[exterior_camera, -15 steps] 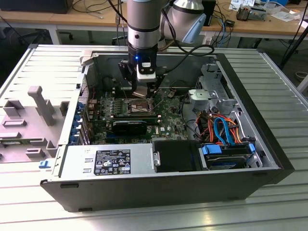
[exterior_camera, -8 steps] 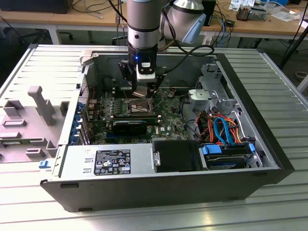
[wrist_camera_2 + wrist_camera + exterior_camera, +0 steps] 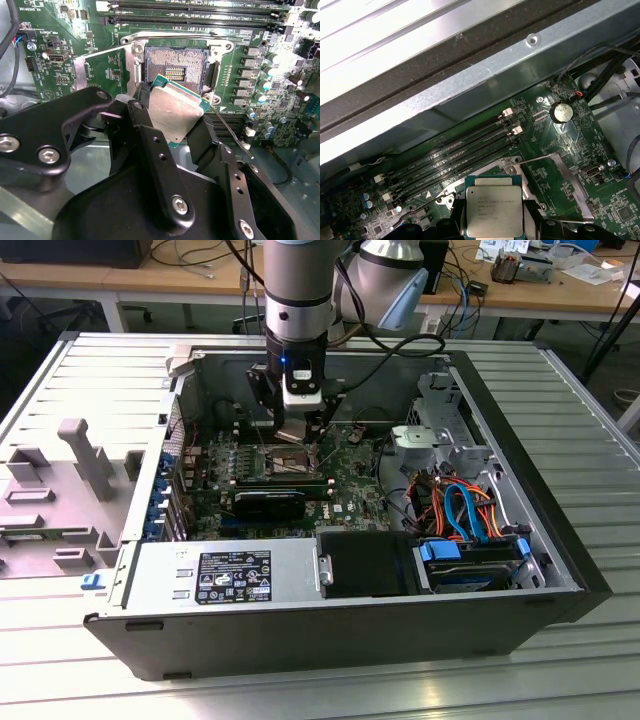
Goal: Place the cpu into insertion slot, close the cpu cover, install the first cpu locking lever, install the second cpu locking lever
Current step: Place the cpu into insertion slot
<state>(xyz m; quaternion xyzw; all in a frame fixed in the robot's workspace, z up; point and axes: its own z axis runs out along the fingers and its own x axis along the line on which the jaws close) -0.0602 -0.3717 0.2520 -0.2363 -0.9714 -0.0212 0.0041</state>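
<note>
1. Hand [image 3: 172, 126] is closed on the cpu [image 3: 176, 107], its two black fingers [image 3: 141, 125] pressing on opposite edges of the chip.
2. In the second wrist view the cpu sits tilted between the fingers, grey metal top facing up and green edge showing, just above the near side of the insertion slot [image 3: 175, 67].
3. The slot lies open: its dark centre and contact field are bare inside the silvery rim. Whether a corner of the chip already touches the rim cannot be told.
4. The cpu cover [image 3: 130, 75] stands swung up at one side of the slot, clear of it.
5. Two thin metal rods are loose, one slanting off past the cover [image 3: 102, 52], the other off the opposite side of the slot [image 3: 231, 134].
6. In the first wrist view the cpu [image 3: 494, 207] faces the camera square-on, with long black memory slots [image 3: 455, 156] and a round coin battery [image 3: 561, 112] on the green board beyond it.
7. In the exterior view the arm reaches straight down into an open computer case [image 3: 350, 645] that lies on a slatted metal table [image 3: 600, 440], with the hand [image 3: 300, 428] low over the board.
</note>
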